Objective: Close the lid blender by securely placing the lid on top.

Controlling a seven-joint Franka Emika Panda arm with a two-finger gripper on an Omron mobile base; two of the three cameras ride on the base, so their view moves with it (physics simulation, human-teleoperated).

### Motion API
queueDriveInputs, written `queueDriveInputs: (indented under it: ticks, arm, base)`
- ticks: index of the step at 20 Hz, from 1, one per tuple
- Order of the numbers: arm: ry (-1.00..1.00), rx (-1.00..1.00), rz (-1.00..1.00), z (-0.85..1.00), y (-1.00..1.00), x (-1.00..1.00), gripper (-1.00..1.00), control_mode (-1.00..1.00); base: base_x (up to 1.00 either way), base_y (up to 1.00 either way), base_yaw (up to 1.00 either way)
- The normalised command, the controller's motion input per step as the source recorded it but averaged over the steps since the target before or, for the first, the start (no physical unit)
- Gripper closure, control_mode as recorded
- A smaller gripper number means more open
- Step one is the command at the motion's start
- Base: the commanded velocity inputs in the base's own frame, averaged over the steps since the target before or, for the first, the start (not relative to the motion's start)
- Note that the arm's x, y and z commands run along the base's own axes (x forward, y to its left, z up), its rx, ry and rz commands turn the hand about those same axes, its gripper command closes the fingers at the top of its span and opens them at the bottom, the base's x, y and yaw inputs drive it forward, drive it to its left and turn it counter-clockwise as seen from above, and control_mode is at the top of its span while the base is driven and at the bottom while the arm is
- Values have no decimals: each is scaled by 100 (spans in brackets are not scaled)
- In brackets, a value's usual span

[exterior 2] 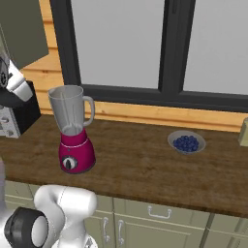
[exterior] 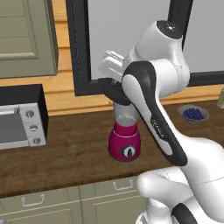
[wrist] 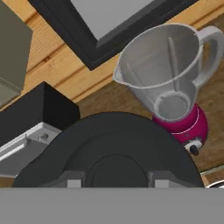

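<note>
Lid (wrist: 109,148) black and round, clamped between the gripper (wrist: 114,183) finger tips, large and close in the hand view, held up in the air — blender (exterior 2: 72,131) on the wooden counter (exterior 2: 145,169), jar mouth open, beyond and lower than the lid, toaster oven (exterior: 19,124) to the left.

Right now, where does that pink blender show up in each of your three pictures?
Left base view: the blender stands centre, its jar top hidden behind the arm.
Right base view: left of centre on the wooden counter, fully visible, jar open.
Hand view: upper right, seen from above, beyond the black lid.
Shared landmark: the dark window frame behind it.
</note>
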Motion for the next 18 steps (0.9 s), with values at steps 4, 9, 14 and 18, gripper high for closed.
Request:
queueDriveInputs:
  ticks: [4,9,14,18]
  arm:
    - [-7,-2,7,22,-64,43,100,-100]
    - [-1,-11,14,-19,-52,69,100,-100]
    - [0,-17,20,-37,-14,87,100,-100]
    - [-4,-15,18,-10,-3,51,100,-100]
  base:
    - [0,0,0]
    - [0,0,0]
    - [0,0,0]
    - [0,0,0]
